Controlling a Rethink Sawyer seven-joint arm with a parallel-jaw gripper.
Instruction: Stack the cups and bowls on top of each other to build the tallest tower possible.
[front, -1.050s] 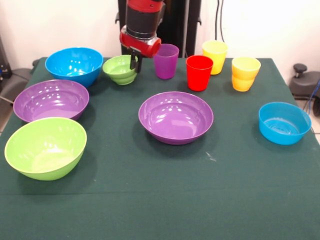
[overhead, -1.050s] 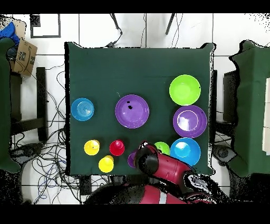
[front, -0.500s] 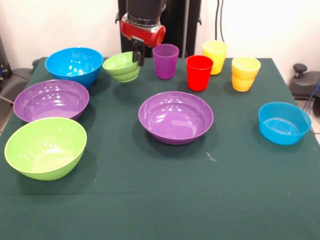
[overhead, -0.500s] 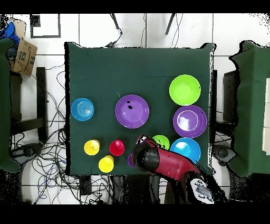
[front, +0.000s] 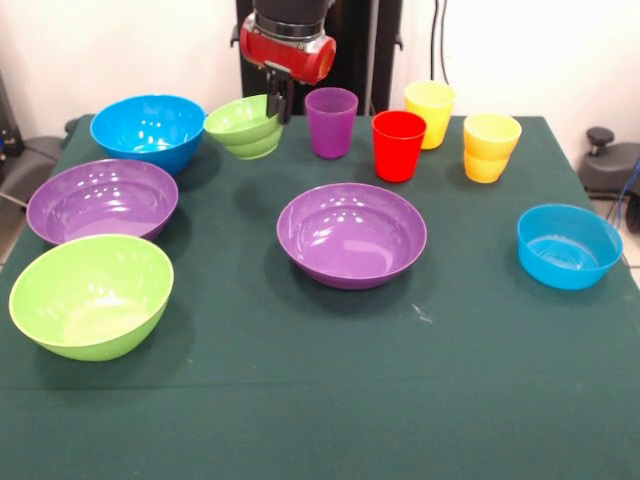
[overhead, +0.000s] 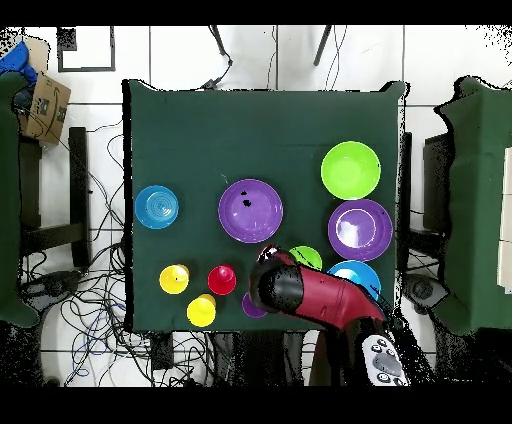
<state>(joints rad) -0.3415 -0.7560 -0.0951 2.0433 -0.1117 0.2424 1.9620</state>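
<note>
Small green bowl (front: 243, 126) tilted, raised off surface (front: 320, 400) at far side, rim pinched by fingers of gripper (front: 277, 100). Central purple bowl (front: 351, 235) sits open, clear all round: likely tower base. Cups grouped aside, untouched.

Front view: gripper (front: 277, 100) clamped rim of small green plastic bowl (front: 243, 126), bowl tilted and lifted, between large blue plastic bowl (front: 148, 130) on left and purple plastic cup (front: 331, 121) on right. Red plastic cup (front: 398, 145) right of that. Large purple plastic bowl (front: 351, 234) sat mid-table; small blue plastic bowl (front: 568, 245) well apart to its right.
</note>
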